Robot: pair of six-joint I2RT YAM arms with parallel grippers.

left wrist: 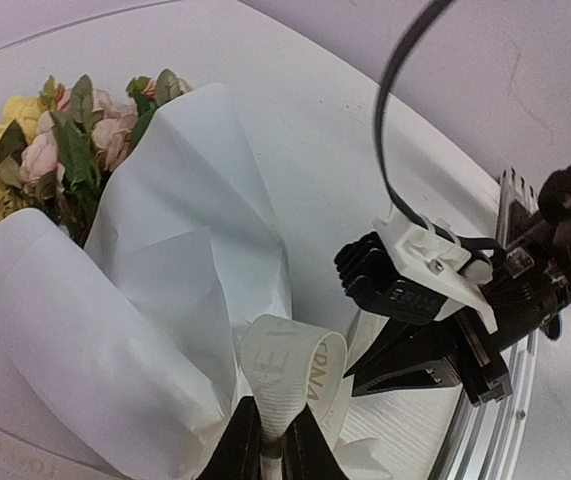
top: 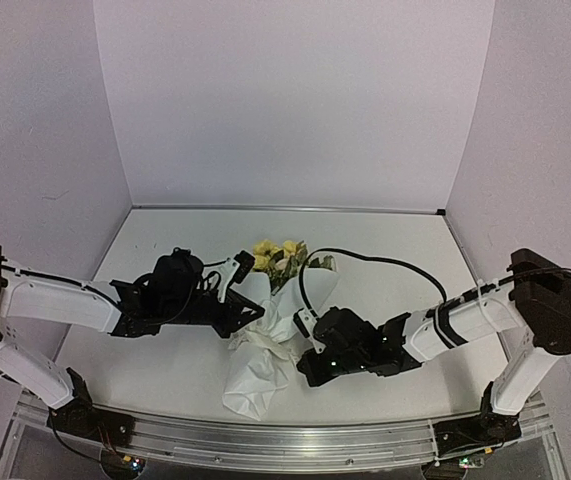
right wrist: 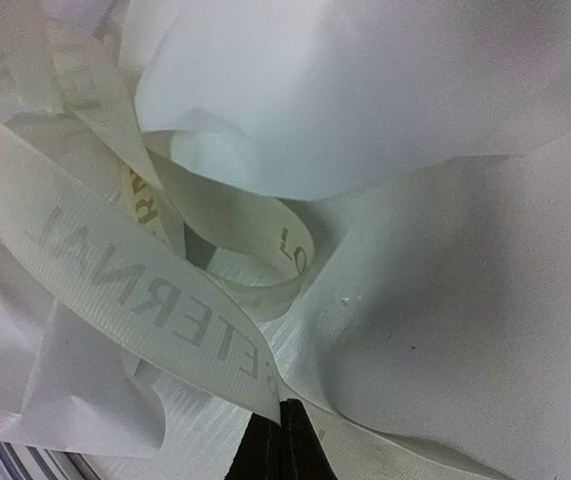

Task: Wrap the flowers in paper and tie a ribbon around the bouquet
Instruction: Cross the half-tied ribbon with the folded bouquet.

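1. The left hand [left wrist: 273, 430] has its two dark fingers drawn close together. They are slightly apart and opening around a loop of the long, narrow, sheer white ribbon [left wrist: 295, 365] with small dark lettering. The loop rises from between the fingers and curls over in an arch.
2. The right hand [right wrist: 283, 415] has its dark fingers pressed flat against each other. A lettered stretch of the ribbon runs down from the upper left to their tips and looks nipped there. More coils of it lie just behind.
3. Both hands meet at the narrow waist of the bouquet [top: 265, 330], a cone of white paper lying on the white bench [top: 395, 240]. Its wide end points toward the far wall. The left hand is at its left side and the right hand at its right.
4. The large, thin, slightly translucent white paper [left wrist: 185, 230] opens in broad folds at the wide end. In its mouth sit the flowers [left wrist: 55, 150], a small bunch of pale yellow, cream and pinkish blooms with green leaves. Their stems are hidden inside the wrap.
5. The left wrist and top views show the right hand's black and white body just beside the paper, with a thin black cable [left wrist: 395, 120] arcing above it.
6. The top view alone shows the crumpled narrow tail of the paper reaching toward the silver metal rail [top: 295, 445] at the bench's near edge.
7. The right wrist view is filled with paper and ribbon. There the lettering is large enough to read as ETERNAL.
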